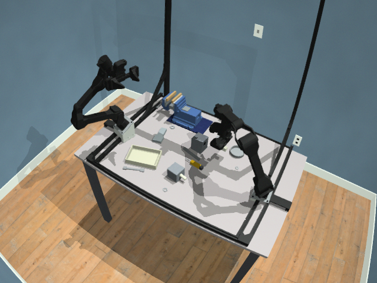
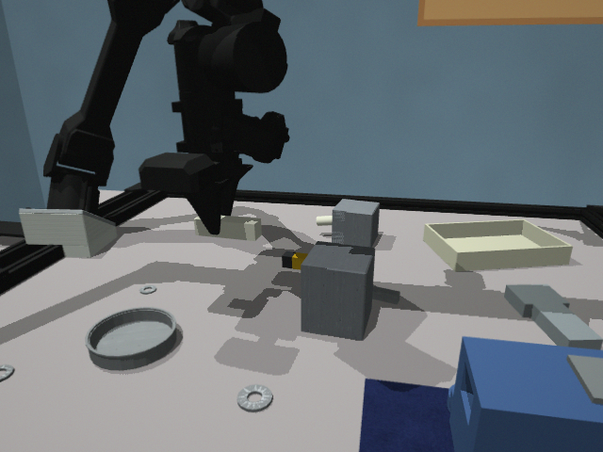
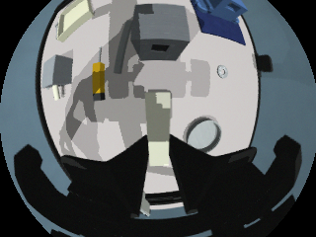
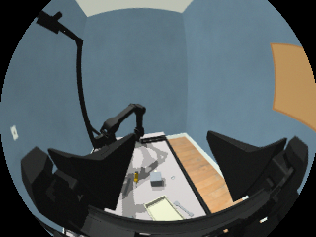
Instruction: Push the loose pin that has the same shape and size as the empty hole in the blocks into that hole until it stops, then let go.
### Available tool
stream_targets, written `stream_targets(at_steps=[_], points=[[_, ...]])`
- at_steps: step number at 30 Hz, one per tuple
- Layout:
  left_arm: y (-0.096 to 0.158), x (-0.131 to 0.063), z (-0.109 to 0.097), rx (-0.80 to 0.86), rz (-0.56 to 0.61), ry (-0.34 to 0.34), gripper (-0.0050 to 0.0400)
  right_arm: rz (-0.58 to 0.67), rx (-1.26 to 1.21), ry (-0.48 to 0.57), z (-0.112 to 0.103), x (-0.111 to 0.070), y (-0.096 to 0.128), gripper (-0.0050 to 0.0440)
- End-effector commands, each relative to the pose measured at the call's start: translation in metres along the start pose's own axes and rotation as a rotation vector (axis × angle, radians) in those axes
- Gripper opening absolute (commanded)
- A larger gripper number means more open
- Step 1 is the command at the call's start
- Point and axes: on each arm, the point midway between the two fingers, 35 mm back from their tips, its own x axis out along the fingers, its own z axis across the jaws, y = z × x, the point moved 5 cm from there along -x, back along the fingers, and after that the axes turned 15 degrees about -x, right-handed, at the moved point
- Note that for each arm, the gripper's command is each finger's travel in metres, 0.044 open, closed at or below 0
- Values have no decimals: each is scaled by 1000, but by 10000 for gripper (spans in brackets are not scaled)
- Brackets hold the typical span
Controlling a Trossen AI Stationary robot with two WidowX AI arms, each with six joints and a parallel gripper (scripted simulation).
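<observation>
My left gripper (image 1: 220, 144) (image 2: 220, 222) (image 3: 158, 138) is shut on a cream rectangular pin (image 2: 238, 227) (image 3: 158, 120). The pin is held above the table, its far end pointing toward a dark grey block (image 1: 199, 142) (image 2: 335, 292) (image 3: 160, 25). The block's square hole (image 3: 159, 47) is empty and faces the pin, with a gap between them. A lighter grey block (image 1: 175, 171) (image 2: 357, 223) (image 3: 57, 70) has a cream round pin (image 1: 182, 177) (image 2: 323, 220) (image 3: 55, 92) sticking out. My right gripper (image 1: 130, 84) (image 4: 172, 136) is open and empty, high up at its own side.
A yellow screwdriver (image 1: 195, 163) (image 3: 99, 76) lies between the blocks. A round dish (image 2: 131, 357) is near the left gripper. A cream tray (image 1: 141, 164), a grey stepped piece (image 1: 159, 135) and a blue vise (image 1: 188, 115) stand farther toward the right arm.
</observation>
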Motion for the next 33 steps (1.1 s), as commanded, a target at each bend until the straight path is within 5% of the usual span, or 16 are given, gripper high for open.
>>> stream_targets(at_steps=[1, 10, 33], points=[[-1, 4, -4, -1, 5, -1, 0, 1, -2, 1, 0, 0, 0, 400], [1, 43, 0, 0, 0, 0, 0, 1, -2, 1, 0, 0, 0, 400], [-9, 39, -4, 9, 9, 5, 0, 1, -2, 1, 0, 0, 0, 400]])
